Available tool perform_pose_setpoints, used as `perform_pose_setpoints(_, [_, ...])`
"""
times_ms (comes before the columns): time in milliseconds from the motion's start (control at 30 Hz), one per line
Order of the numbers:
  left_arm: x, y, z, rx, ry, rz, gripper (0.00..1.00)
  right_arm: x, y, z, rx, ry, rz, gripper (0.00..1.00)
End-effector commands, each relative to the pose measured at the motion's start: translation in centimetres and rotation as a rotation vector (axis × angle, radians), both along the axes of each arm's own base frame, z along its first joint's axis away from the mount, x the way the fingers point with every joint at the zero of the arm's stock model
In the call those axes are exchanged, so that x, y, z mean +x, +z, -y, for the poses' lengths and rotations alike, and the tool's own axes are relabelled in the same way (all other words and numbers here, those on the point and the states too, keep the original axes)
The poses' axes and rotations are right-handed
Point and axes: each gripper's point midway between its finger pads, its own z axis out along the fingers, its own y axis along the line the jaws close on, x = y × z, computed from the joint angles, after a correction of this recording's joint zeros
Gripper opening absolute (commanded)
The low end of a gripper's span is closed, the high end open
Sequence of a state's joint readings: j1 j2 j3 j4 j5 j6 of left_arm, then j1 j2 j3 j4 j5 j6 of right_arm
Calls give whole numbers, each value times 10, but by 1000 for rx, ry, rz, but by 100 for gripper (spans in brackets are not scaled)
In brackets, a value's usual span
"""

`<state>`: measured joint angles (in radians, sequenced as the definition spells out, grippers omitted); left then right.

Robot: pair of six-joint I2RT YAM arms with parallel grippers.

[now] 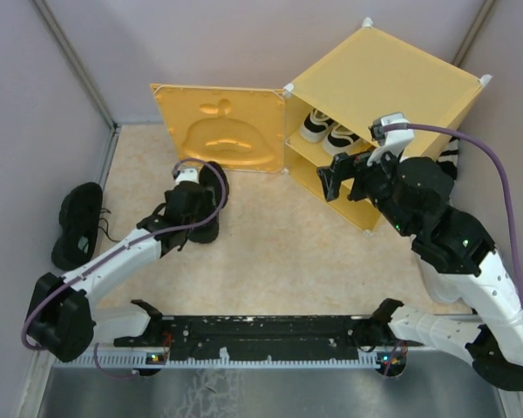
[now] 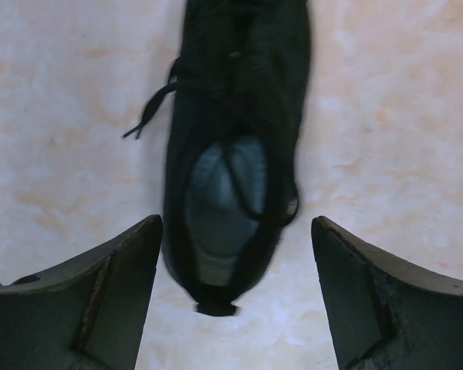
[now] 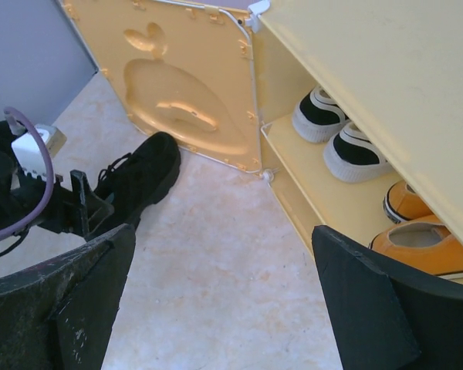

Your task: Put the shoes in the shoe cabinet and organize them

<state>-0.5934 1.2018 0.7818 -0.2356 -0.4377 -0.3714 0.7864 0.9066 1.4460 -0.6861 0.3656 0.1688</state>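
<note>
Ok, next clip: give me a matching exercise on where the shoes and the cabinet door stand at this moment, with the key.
Things:
A. black-and-white sneakers
B. second black shoe
C. black shoe in the left wrist view
D. cabinet door

Places or states:
1. swung open
2. under the open left claw
3. on the cabinet shelf
4. lying near the left wall

Pairs: A-3, B-4, C-2, D-1.

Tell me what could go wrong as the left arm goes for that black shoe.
1. The loose lace of the black shoe could snag on the left fingers.
2. The right arm sits before the shoe cabinet opening and may block the way in.
</note>
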Motion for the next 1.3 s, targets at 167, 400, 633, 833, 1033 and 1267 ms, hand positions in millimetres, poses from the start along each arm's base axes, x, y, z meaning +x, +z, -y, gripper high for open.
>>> perform_pose_setpoints(167, [18,-14,-19,-38,93,1,83,-1,16,-2,64,11,35,98])
perform_pose_setpoints(400, [21,18,-45,-1,183,70,87,2,13,-6,50,19,32,98])
perform_pose_setpoints(633, [28,47,-107,114,379,57,100,3,17,-16,51,57,35,98])
perform_pose_setpoints(833, [15,24,-217,171,733,-22,100,1,7,-36,69,136,-5,98])
perform_pose_setpoints(1033, [-24,11,-290,393,1010,-48,100,-10,-2,-45,103,206,-35,98])
perform_pose_setpoints(1267, [-53,14,-328,565,1124,-77,100,-24,-6,-39,132,231,-36,98])
